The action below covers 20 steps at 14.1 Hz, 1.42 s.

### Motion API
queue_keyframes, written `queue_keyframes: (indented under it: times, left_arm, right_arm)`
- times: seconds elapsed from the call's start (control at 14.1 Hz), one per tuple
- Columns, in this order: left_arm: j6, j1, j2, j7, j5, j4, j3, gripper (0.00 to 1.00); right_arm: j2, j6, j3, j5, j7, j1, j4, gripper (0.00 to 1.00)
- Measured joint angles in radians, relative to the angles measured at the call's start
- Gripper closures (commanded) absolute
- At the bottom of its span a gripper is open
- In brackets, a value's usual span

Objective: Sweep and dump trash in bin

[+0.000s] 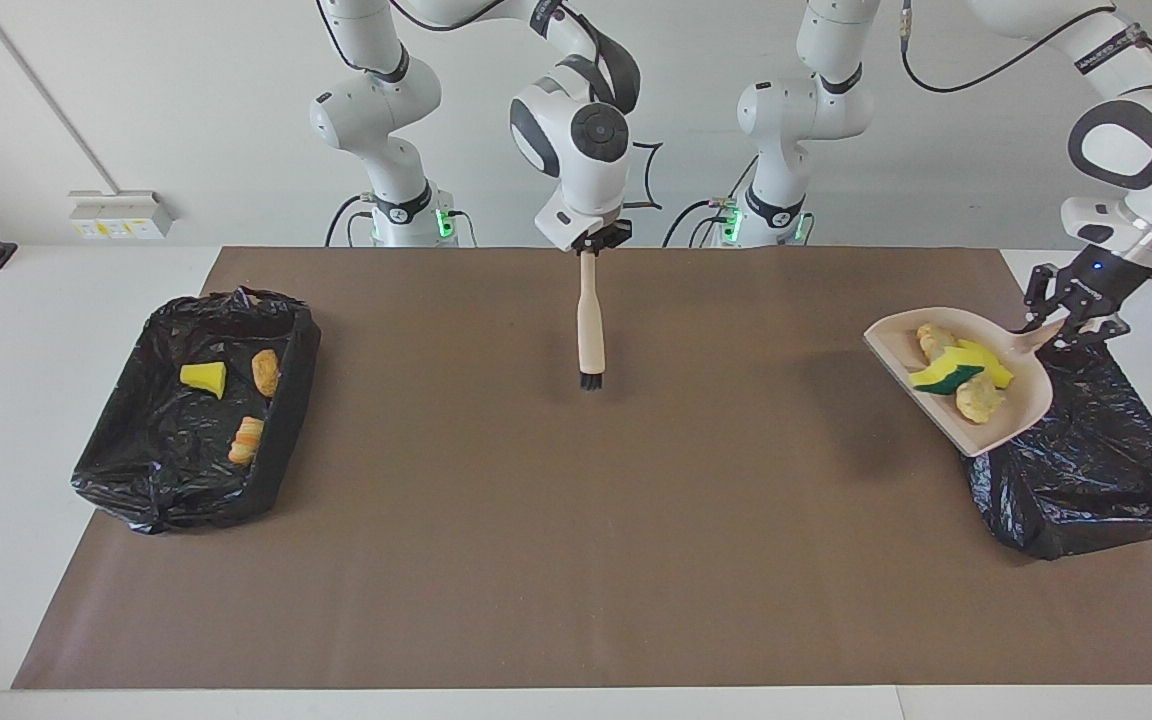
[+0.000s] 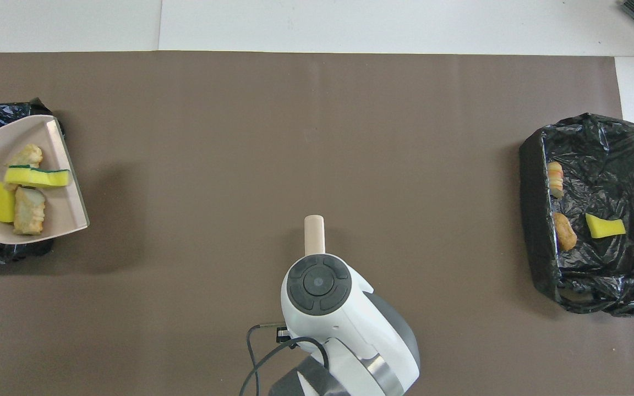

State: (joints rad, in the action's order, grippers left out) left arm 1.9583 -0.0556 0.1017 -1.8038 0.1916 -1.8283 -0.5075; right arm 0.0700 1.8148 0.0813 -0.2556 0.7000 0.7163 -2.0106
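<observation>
My left gripper (image 1: 1071, 312) is shut on the handle of the pale pink dustpan (image 1: 1024, 388) and holds it in the air, tilted, over the edge of the black-lined bin (image 1: 1096, 470) at the left arm's end. The dustpan (image 2: 66, 212) carries trash: a yellow sponge bit with a green face (image 1: 946, 376) (image 2: 36, 177), a second yellow bit (image 2: 0, 201) and two beige chunks (image 1: 978, 402) (image 2: 28, 210). My right gripper (image 1: 591, 240) is shut on the handle of the beige brush (image 1: 590, 320), which hangs bristles down above the mat's middle. Only the brush's end (image 2: 314, 234) shows in the overhead view.
A second black-lined bin (image 1: 106, 450) (image 2: 531, 165) sits at the right arm's end. It holds a yellow bit (image 1: 204, 377), an orange-brown oval (image 1: 265, 372) and a striped scrap (image 1: 247, 438). A brown mat (image 1: 576, 540) covers the table.
</observation>
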Motion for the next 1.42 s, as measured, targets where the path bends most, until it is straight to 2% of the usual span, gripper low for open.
queue_keyframes:
  times: [0.28,0.5,0.71,0.92,1.27,1.42]
  left_arm:
    - [-0.011,0.062,0.205,-0.197,-0.002,0.255,-0.044,1.0]
    - [0.035,0.091,0.281,-0.3,-0.084,0.347,-0.056,1.0]
    - [0.111,0.084,0.295,-0.306,-0.259,0.36,-0.052,1.0]
    - [0.117,0.058,0.296,-0.306,-0.415,0.359,-0.05,1.0]
    - [0.115,0.05,0.297,-0.266,-0.541,0.358,-0.055,1.0]
    - [0.115,0.051,0.297,-0.244,-0.585,0.361,-0.059,1.0]
  right_arm:
    - [0.004,0.057,-0.003,0.0,0.001,0.019,-0.069,1.0]
    - [0.006,0.071,-0.004,-0.01,0.001,0.019,-0.095,1.0]
    - [0.006,0.106,-0.003,-0.028,0.001,0.026,-0.123,1.0]
    - [0.006,0.12,-0.001,-0.038,0.001,0.055,-0.144,1.0]
    - [0.006,0.128,-0.002,-0.067,-0.007,0.061,-0.15,1.0]
    - [0.006,0.176,-0.003,-0.083,-0.025,0.06,-0.164,1.0]
